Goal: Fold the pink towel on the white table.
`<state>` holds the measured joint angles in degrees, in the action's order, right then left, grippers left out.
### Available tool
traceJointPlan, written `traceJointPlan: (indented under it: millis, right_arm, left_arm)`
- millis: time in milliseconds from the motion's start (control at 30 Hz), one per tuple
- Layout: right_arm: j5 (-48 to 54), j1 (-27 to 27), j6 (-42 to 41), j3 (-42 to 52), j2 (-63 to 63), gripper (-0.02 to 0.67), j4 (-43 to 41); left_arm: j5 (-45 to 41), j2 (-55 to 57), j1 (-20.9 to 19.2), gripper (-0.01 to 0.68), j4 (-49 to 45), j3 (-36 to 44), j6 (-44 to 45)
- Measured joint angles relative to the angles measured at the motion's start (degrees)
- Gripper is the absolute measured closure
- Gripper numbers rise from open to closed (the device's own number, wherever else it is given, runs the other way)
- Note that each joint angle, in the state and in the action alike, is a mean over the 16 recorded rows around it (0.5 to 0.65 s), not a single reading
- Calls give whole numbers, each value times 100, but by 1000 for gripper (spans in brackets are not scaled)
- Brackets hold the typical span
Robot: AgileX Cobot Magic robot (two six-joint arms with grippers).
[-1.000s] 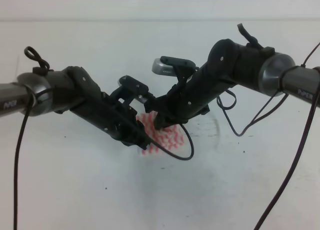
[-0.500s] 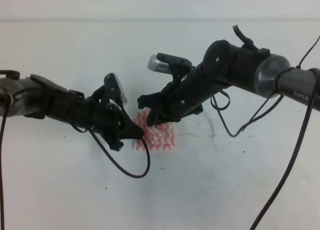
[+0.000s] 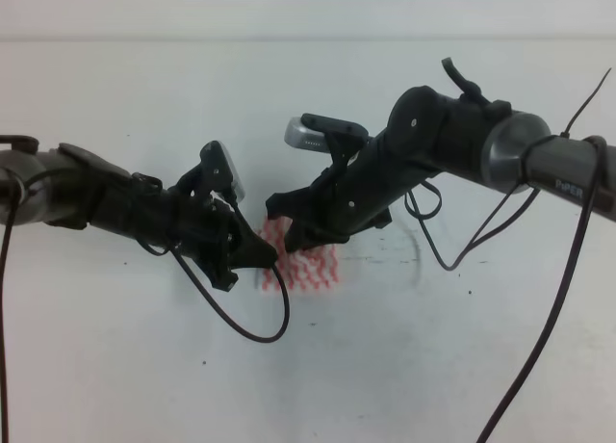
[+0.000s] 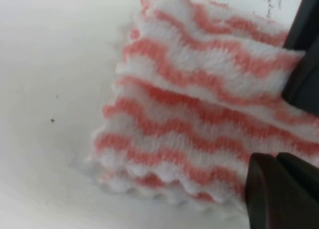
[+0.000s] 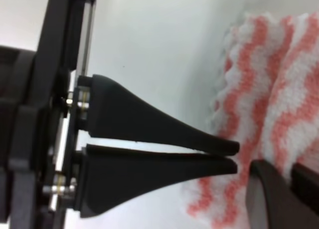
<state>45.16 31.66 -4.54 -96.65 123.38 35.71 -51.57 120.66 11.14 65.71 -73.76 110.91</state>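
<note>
The pink towel (image 3: 306, 263) is seen part-folded at desk (image 3: 433, 366) centre, left claw (image 3: 267, 256) pinched narrow at its 9 o'clock edge w/ hold unconfirmed, right claw (image 3: 285, 229) nearly shut; top layer could be dragged askew by withdrawal.

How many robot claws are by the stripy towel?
2. The left gripper is shut at the pink towel's left edge. The right gripper hangs over the towel's far side; it is nearly shut.
</note>
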Motion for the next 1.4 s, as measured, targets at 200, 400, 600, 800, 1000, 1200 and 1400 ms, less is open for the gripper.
traceJointPlan:
  millis: [200, 400, 600, 800, 1000, 1200, 1400]
  right_arm:
    - [-51, 4, 0, -4, 18, 661, 31]
    - [-106, 5, -1, -18, 37, 660, 66]
    - [-121, 6, -1, -35, 55, 657, 88]
    - [-102, 6, -1, -49, 70, 647, 92]
    - [-88, 6, -1, -49, 75, 631, 83]
    - [-86, 6, -1, -49, 80, 580, 80]
    - [-60, 7, 0, -67, 81, 491, 124]
  left_arm:
    - [-5, -2, 1, 678, 0, 0, -8]
    - [-19, 0, 0, 678, 0, 0, -13]
    - [-30, 0, 0, 678, 1, 0, -16]
    - [-41, 0, 0, 678, 1, 0, -17]
    - [-40, 0, -1, 678, 1, 0, -16]
    - [-41, -38, -3, 678, 1, 0, -20]
    - [-36, -83, -6, 678, 0, 0, -25]
